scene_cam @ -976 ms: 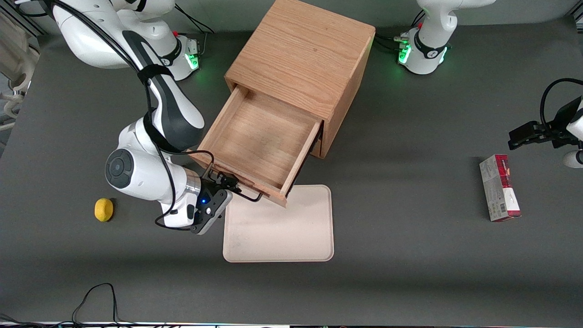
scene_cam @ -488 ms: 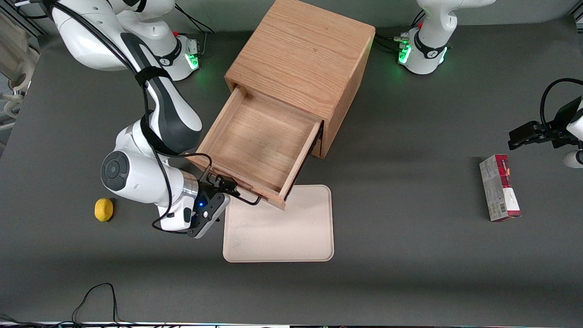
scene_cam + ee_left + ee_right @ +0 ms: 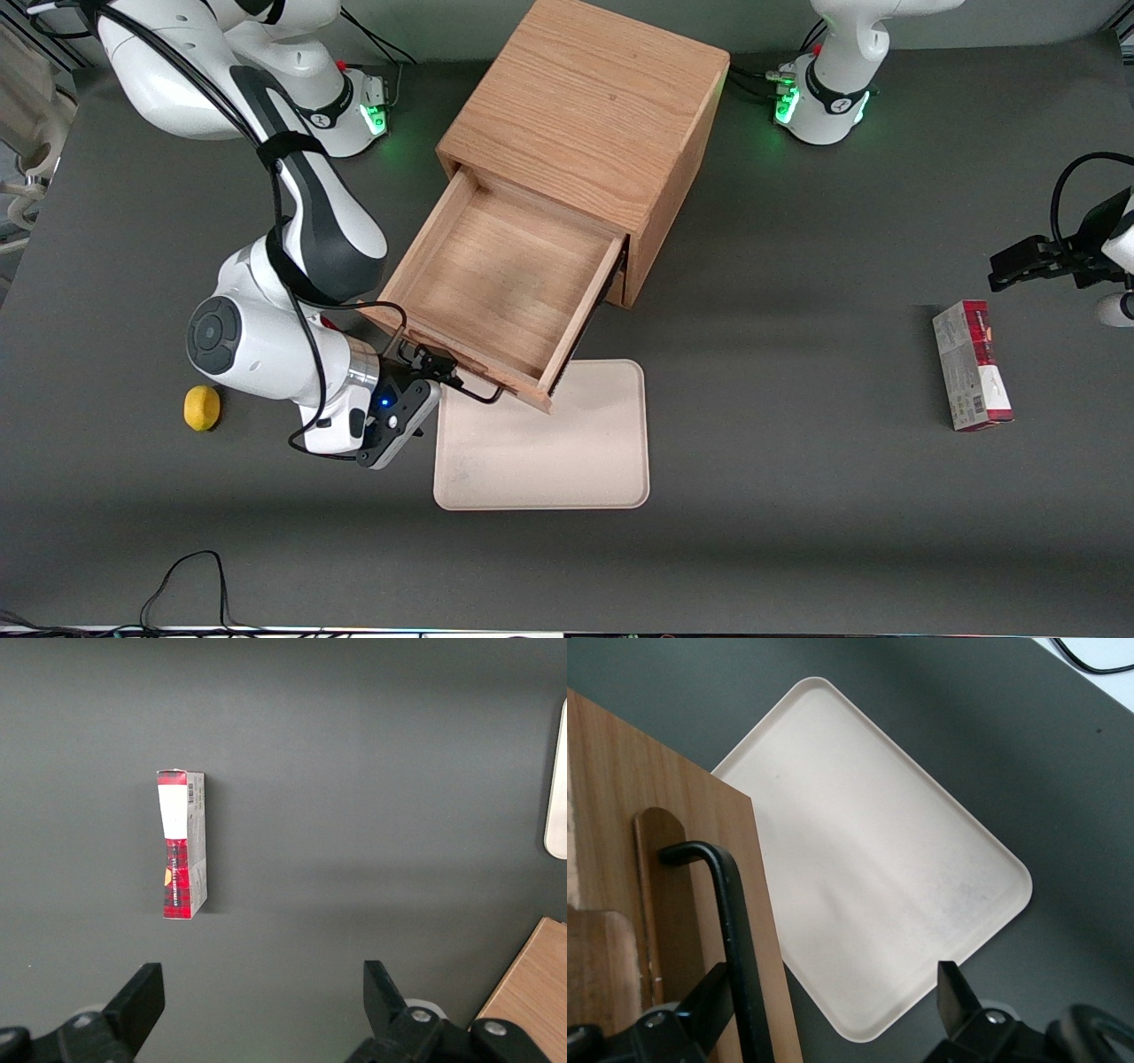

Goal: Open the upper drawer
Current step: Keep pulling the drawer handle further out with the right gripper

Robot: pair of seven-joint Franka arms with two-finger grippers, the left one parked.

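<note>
Gripper (image 3: 436, 365) at the front of the upper drawer (image 3: 496, 279), fingers spread wide, one finger (image 3: 713, 997) just beside the black wire handle (image 3: 735, 930), the other (image 3: 957, 997) well apart over the tray; nothing clamped between them. In the front view, fingertips low against the handle (image 3: 469, 388) near its working-arm end. Upper drawer pulled far out of the oak cabinet (image 3: 589, 115), bare inside, its front edge overhanging the corner of the cream tray (image 3: 549, 452). Tray flat on the dark table (image 3: 797, 532), nearer the front camera than the cabinet. Lemon (image 3: 202, 408) near the arm's wrist, toward the working arm's end. Red carton (image 3: 971, 365) lying flat well apart, toward the parked arm's end, also seen in the left wrist view (image 3: 182, 843). Open mat between tray and carton, and between tray and the table's near edge.
</note>
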